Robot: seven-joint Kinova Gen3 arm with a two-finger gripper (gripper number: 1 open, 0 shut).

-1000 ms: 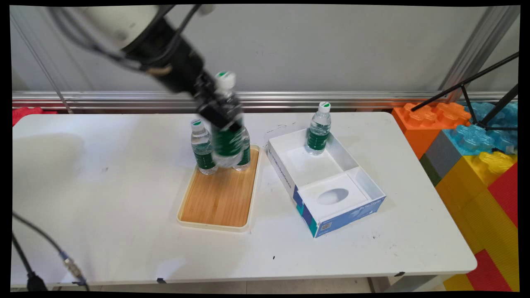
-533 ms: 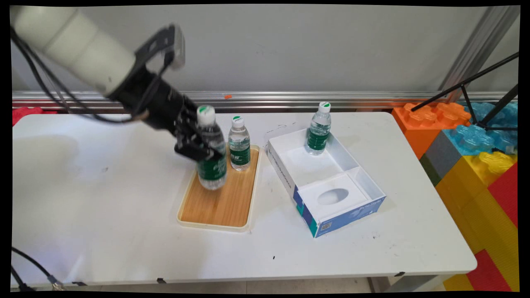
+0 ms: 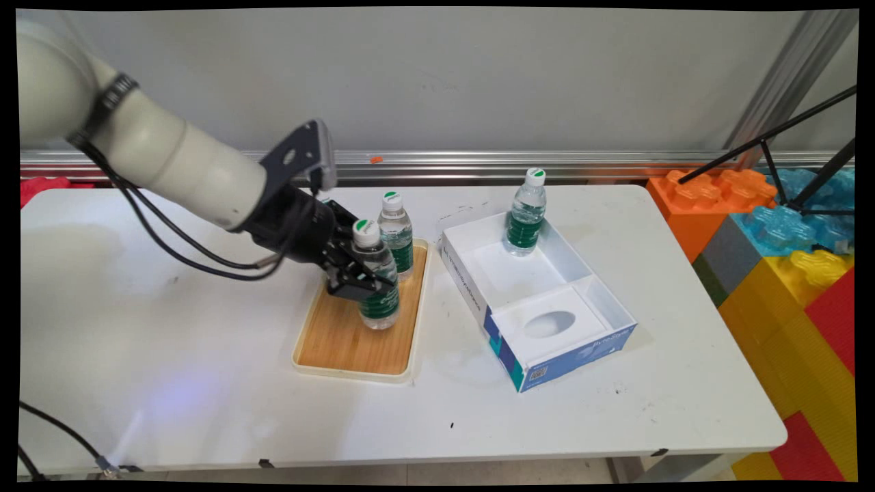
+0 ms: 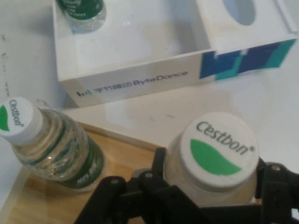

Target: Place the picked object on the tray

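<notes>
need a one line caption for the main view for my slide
Gripper shut on a water bottle over the wooden tray, a second bottle behind it.

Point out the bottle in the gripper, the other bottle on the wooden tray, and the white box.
Gripped bottle (image 3: pixel 379 301): main view, green label.
Second bottle (image 3: pixel 396 236): main view, clear body above label.
White box (image 3: pixel 467 281): main view, lettered left wall.

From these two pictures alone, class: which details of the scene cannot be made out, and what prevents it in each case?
- Held bottle: whether its base touches the wooden tray; gripper covers its middle in main view, base below hand view's edge.
- Bottle in the box: cap cut off by hand view's top edge.
- Box lettering: too small in main view.
</notes>
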